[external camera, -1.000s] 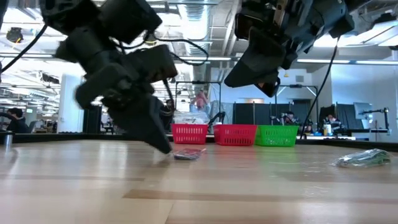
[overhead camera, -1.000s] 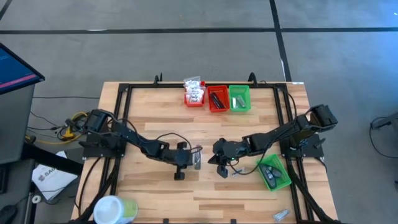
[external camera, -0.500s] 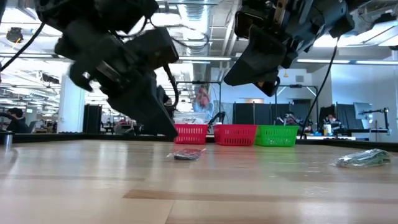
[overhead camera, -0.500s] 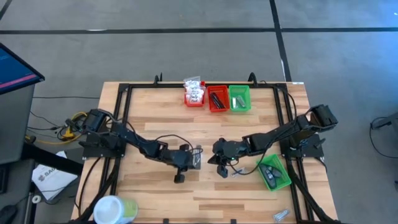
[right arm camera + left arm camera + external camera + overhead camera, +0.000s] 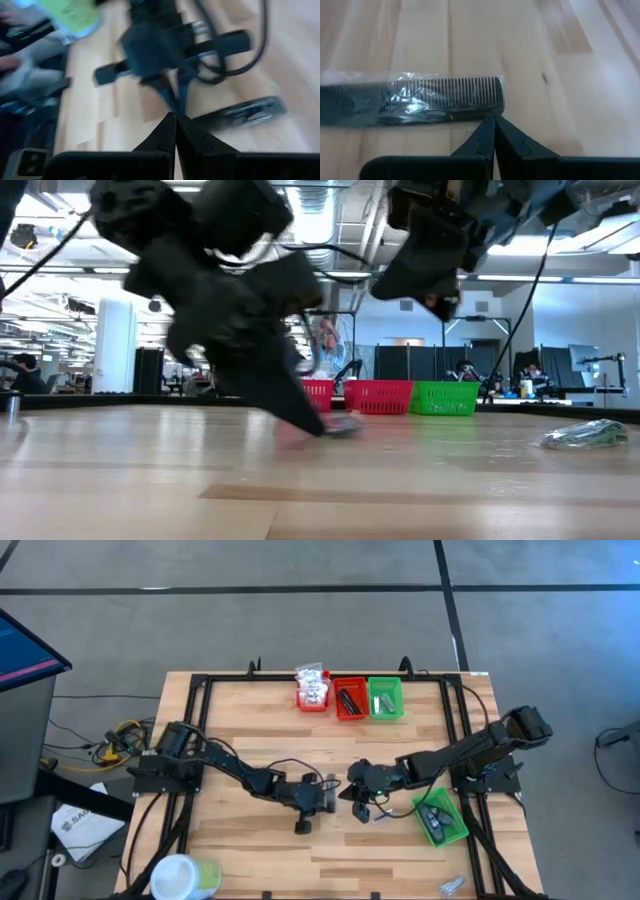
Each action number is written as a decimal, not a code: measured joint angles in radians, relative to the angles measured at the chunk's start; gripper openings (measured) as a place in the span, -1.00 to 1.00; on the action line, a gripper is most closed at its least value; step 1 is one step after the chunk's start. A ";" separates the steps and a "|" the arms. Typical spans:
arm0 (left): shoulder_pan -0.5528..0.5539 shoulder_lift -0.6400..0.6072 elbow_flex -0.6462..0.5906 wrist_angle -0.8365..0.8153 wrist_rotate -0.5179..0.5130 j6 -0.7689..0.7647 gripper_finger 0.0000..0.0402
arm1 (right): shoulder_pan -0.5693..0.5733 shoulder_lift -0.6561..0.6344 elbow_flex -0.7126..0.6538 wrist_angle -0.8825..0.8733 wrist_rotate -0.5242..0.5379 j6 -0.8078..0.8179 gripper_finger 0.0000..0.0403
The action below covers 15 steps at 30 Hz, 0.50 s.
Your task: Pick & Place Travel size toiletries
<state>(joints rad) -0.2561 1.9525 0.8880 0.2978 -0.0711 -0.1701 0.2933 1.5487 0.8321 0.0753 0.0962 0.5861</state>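
The left gripper (image 5: 494,119), fingers pressed together on nothing, has its tips down at the tabletop just beside a black comb in a clear wrapper (image 5: 415,100) lying flat near the middle of the wooden table (image 5: 250,730). The right gripper (image 5: 357,791), also pinched shut and empty, hangs just right of it, above the table. Red and green bins (image 5: 365,698) sit along the far edge.

Wrapped comb (image 5: 410,102): one end cut off at the left wrist frame edge. Same comb in low view blurred, just right of the left gripper's tips. Right wrist view motion-blurred; green-and-white tub (image 5: 70,12) cropped. Bin (image 5: 383,698) contents too small to identify.
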 joint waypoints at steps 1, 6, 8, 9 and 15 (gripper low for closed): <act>0.007 0.020 0.023 0.004 0.000 0.008 -1.00 | 0.011 -0.018 -0.001 -0.028 0.036 0.024 -1.00; 0.046 0.122 0.148 0.037 0.000 0.008 -1.00 | 0.081 -0.120 -0.001 -0.227 0.268 0.159 -1.00; 0.056 0.148 0.176 0.069 -0.001 0.004 -1.00 | 0.111 -0.156 -0.001 -0.316 0.369 0.215 -1.00; 0.056 0.149 0.178 0.073 -0.007 0.007 -1.00 | 0.124 -0.171 -0.001 -0.350 0.413 0.239 -1.00; 0.058 0.091 0.180 0.110 -0.083 0.084 -1.00 | 0.184 -0.197 -0.001 -0.415 0.541 0.285 -1.00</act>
<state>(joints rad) -0.1982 2.0432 1.0676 0.4080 -0.1546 -0.0858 0.4775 1.3518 0.8314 -0.3397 0.6376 0.8715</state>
